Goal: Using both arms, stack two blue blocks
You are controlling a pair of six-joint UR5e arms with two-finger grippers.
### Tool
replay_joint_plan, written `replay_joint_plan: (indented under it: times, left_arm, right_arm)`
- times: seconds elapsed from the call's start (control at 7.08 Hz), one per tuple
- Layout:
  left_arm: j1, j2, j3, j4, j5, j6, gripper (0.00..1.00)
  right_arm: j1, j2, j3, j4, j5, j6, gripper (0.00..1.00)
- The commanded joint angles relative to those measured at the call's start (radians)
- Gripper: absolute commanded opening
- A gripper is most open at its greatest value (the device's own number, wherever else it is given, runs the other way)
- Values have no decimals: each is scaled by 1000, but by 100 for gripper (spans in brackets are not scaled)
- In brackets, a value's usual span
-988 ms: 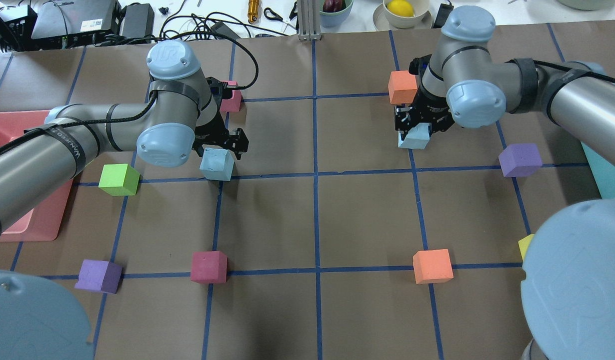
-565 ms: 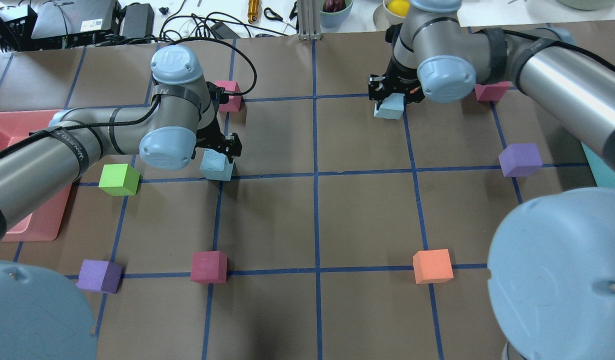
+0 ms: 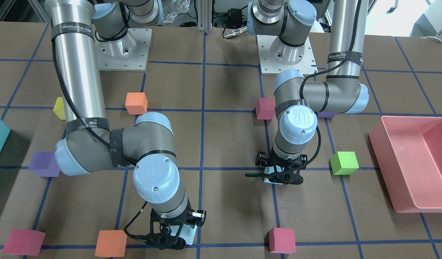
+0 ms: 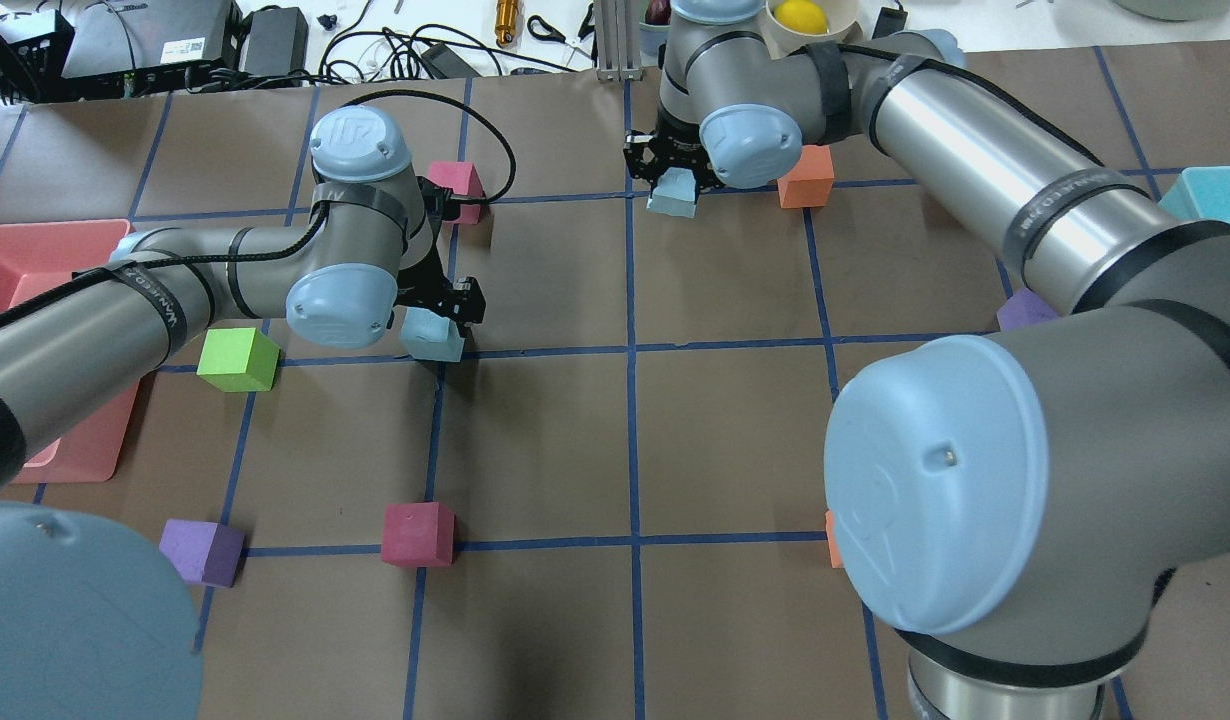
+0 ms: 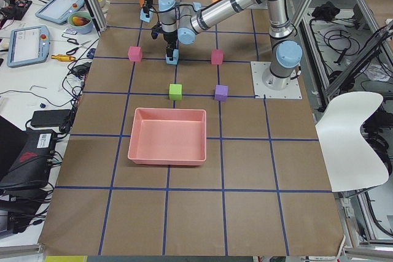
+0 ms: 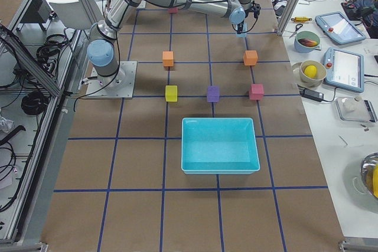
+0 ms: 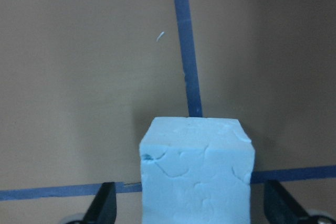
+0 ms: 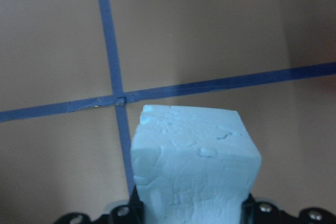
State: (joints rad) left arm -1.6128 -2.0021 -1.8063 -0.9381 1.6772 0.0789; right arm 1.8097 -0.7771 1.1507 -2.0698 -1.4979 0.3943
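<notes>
One blue block (image 4: pixel 433 343) rests on the table at a tape crossing on the left. My left gripper (image 4: pixel 439 318) is lowered around it. In the left wrist view the block (image 7: pixel 197 174) sits between the fingers (image 7: pixel 102 205) with a gap on each side, so the gripper is open. My right gripper (image 4: pixel 675 172) is shut on the other blue block (image 4: pixel 672 200) and holds it near the far middle of the table. The right wrist view shows this block (image 8: pixel 194 156) clamped between the pads, with a tape crossing below. In the front-facing view the block (image 3: pixel 189 233) is mostly hidden by the right gripper (image 3: pixel 167 238).
A pink bin (image 4: pixel 35 260) stands at the left edge and a teal bin (image 4: pixel 1210 190) at the right. Near the left block are a green cube (image 4: pixel 237 360) and a magenta cube (image 4: pixel 455 185). An orange cube (image 4: pixel 807 178) is beside the right gripper. A magenta cube (image 4: pixel 417 533) and a purple cube (image 4: pixel 202 550) lie nearer the robot.
My right arm has carried its blue block leftward and farther away, from the right half to the far middle. My left gripper has come down around its block, which has not moved.
</notes>
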Motion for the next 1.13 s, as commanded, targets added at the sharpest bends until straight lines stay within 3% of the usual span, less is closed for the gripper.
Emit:
replay_joint_plan:
  times: [0.0, 0.14, 0.28, 0.42, 0.56, 0.99]
  left_arm:
    - [1, -3, 1, 10, -1, 5, 70]
    - [1, -3, 4, 10, -1, 7, 45]
    - [1, -4, 5, 10, -1, 7, 29]
    - [1, -4, 13, 10, -1, 7, 12]
    - [5, 8, 33, -1, -11, 6, 6]
    - [-2, 9, 126, -75, -36, -1, 1]
  right_arm:
    - [36, 44, -29, -1, 7, 17, 0]
    - [39, 47, -29, -1, 7, 17, 0]
    - [40, 47, -28, -1, 7, 8, 16]
    - [40, 48, -25, -1, 7, 3, 65]
    - [40, 48, -25, -3, 7, -17, 100]
    - [39, 20, -26, 7, 5, -55, 100]
